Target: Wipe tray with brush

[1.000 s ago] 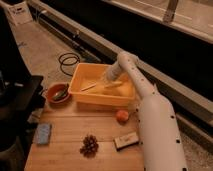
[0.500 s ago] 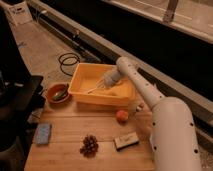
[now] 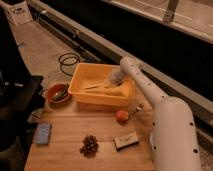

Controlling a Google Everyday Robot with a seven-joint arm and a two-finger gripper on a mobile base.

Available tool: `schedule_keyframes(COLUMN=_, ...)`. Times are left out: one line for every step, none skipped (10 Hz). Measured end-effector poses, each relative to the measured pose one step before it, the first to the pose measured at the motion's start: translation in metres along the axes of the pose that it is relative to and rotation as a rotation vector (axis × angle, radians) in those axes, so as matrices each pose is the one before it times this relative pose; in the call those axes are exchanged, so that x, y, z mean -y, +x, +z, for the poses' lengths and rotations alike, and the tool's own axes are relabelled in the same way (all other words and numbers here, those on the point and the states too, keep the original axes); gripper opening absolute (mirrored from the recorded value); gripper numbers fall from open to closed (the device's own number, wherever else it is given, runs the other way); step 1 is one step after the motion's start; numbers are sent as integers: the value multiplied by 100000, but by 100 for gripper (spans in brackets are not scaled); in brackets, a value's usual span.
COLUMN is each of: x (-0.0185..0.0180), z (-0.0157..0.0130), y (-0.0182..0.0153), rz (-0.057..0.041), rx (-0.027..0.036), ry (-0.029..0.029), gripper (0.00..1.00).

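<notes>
The yellow-orange tray (image 3: 84, 80) sits at the far edge of the wooden table. The white-handled brush (image 3: 96, 86) lies low inside the tray, pointing left. My gripper (image 3: 113, 81) is inside the tray at the brush's right end, reaching in from the right on the white arm (image 3: 150, 92). The brush seems to be in its grasp, but the contact point is hidden.
A small orange-red bowl (image 3: 58, 93) stands left of the tray. On the wooden table (image 3: 70, 135) lie a blue sponge (image 3: 43, 133), a dark cluster (image 3: 89, 145), a small orange ball (image 3: 122, 116) and a short pale block (image 3: 126, 141). A black cable (image 3: 67, 62) coils on the floor.
The view has not shifted. The gripper and brush have moved a little across the inside of the tray toward its right side.
</notes>
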Motion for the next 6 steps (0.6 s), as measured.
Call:
schedule_keyframes(x=948, z=376, y=319, rz=2663, rx=-2448, ry=1210, gripper=0)
schedule_keyframes(x=443, z=364, y=22, rz=1569, rx=-1546, ry=488, gripper=0)
schedule_keyframes(x=479, z=226, y=-114, rz=1100, rx=-303, ry=679, gripper=0)
schedule_keyframes(x=44, z=364, y=-183, rz=353, rx=474, ry=103, gripper=0)
schedule_keyframes(x=-287, z=332, y=-702, rz=-305, rx=1317, ry=-487, gripper=0)
schedule_keyframes(x=-1039, z=294, y=-934, rz=-913, rx=1965, ry=-1234, gripper=0)
